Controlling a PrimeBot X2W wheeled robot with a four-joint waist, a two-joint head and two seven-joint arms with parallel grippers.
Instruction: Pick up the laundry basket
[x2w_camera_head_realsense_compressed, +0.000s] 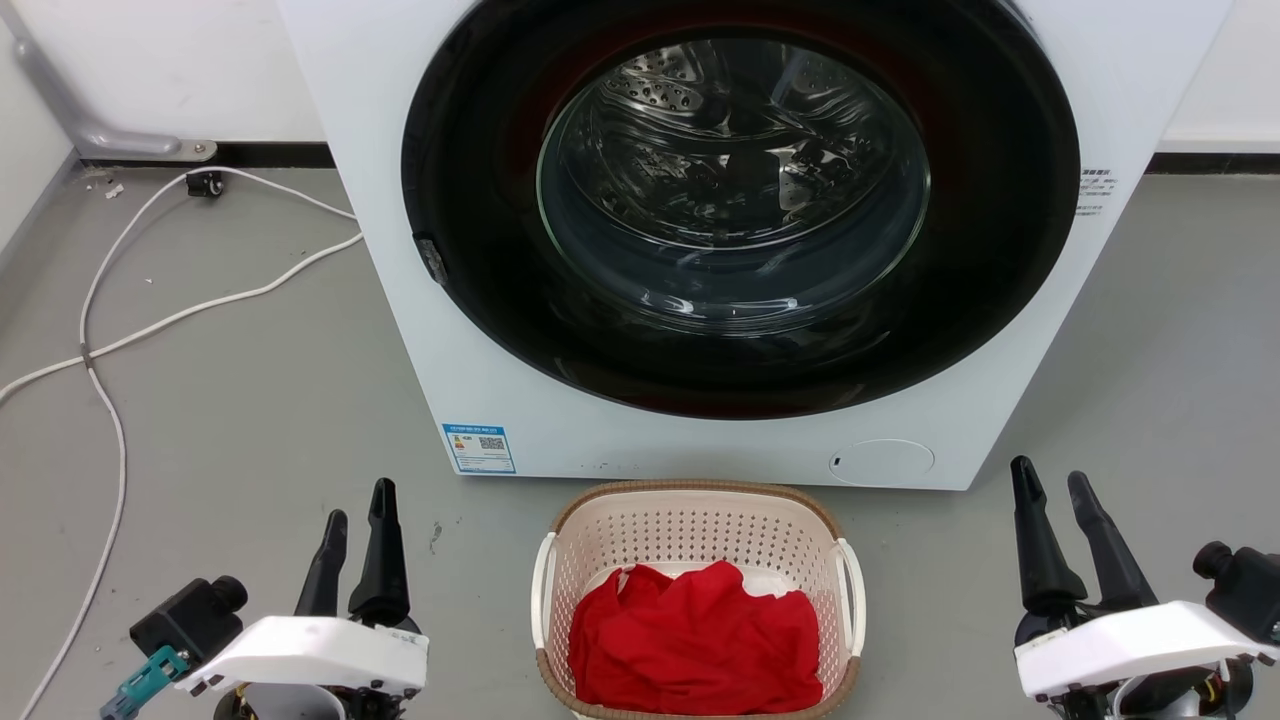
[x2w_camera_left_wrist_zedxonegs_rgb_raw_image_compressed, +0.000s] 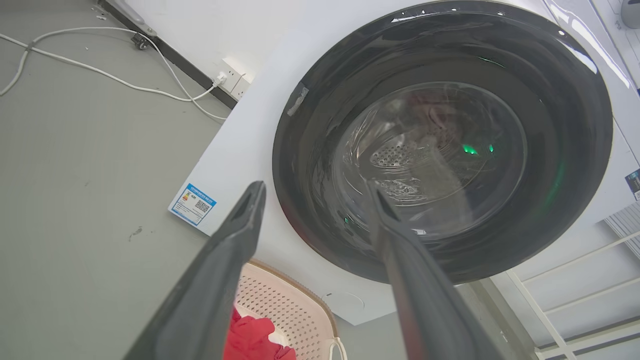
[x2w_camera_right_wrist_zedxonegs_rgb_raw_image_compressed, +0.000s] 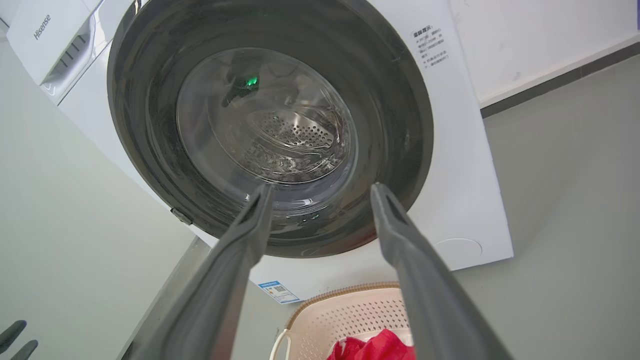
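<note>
The laundry basket (x2w_camera_head_realsense_compressed: 700, 525) sits on the floor just in front of the washing machine, at the bottom middle of the head view. It is cream plastic with perforated walls, a brown rim and white side handles, and a red cloth (x2w_camera_head_realsense_compressed: 695, 640) lies in it. My left gripper (x2w_camera_head_realsense_compressed: 358, 500) stands open, well to the basket's left and apart from it. On the other side my right gripper (x2w_camera_head_realsense_compressed: 1050, 478) is open and empty, also clear of the basket. The left wrist view catches the basket (x2w_camera_left_wrist_zedxonegs_rgb_raw_image_compressed: 285, 307) low between the fingers, and the right wrist view shows the basket (x2w_camera_right_wrist_zedxonegs_rgb_raw_image_compressed: 345, 312) the same way.
A white front-loading washing machine (x2w_camera_head_realsense_compressed: 620, 440) with a shut round dark door (x2w_camera_head_realsense_compressed: 740, 200) stands right behind the basket. White cables (x2w_camera_head_realsense_compressed: 150, 320) trail across the grey floor at the left. A white wall runs behind the machine.
</note>
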